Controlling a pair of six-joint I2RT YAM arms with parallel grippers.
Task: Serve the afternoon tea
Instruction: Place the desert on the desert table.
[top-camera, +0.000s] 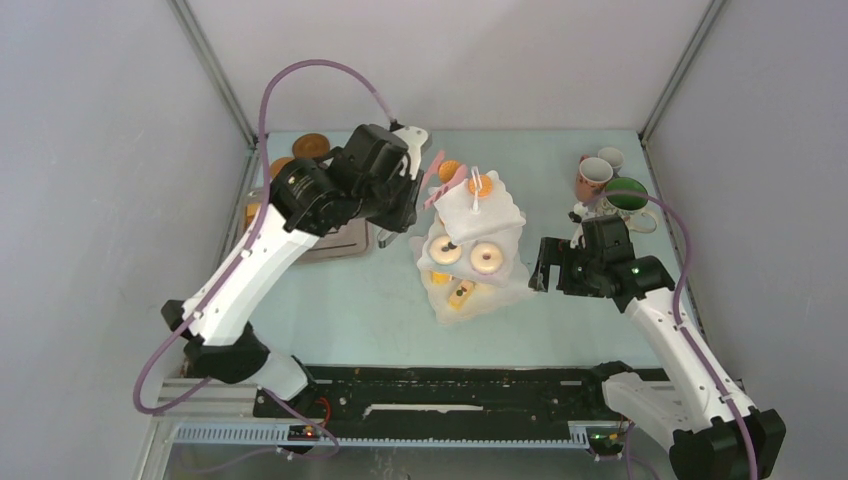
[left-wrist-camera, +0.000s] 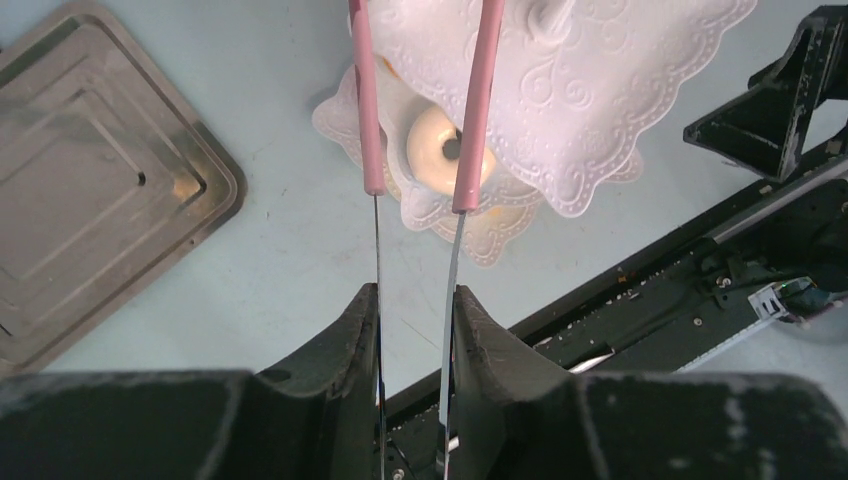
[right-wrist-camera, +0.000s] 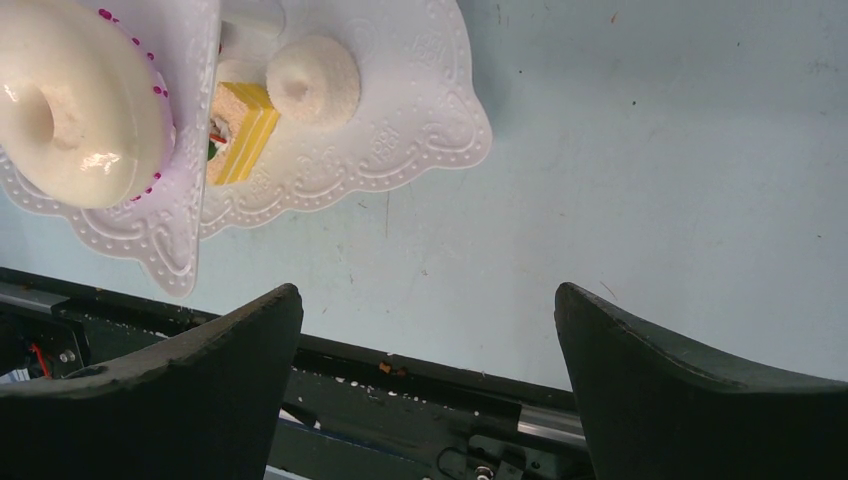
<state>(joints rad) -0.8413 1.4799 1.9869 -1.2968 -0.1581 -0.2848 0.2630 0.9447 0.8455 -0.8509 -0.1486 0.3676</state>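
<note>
White three-tier stand (top-camera: 470, 240) at the middle of the worktop (top-camera: 380, 310). On its top tier, one orange biscuit (top-camera: 481, 185); on the middle tier, two donuts (top-camera: 446, 251); on the bottom tier, a yellow cake (top-camera: 461, 293). Second biscuit (top-camera: 449, 170) just off the top tier's far-left edge, at the tips of the pink tongs (left-wrist-camera: 478, 100). Cannot tell whether pinched between them or merely beside them.

Left jaws: narrowed onto the thin metal blades of the tongs, pressing them partway together above the stand. Right jaws: spread to the full, holding nothing, low over the worktop just right of the bottom tier.

Three mugs (top-camera: 627, 197) clustered toward the far right corner. Brown coasters (top-camera: 311, 146) toward the far left corner. Grey tray (left-wrist-camera: 90, 170) by the left edge, partly under the left arm (top-camera: 260, 260).

Step in hand, most likely: setting a biscuit on the top tier with the tongs. To do it well:
- Hold the squeeze even, firm enough not to drop the biscuit, light enough not to crack it.
- Bring the tips over bare plate next to the first biscuit, clear of the middle of the tier.
- Lower until nearly touching, then ease the squeeze slowly.
- Lift straight up before swinging away, so as not to nudge the stand.
- Hold the right jaws off the bottom rim.
</note>
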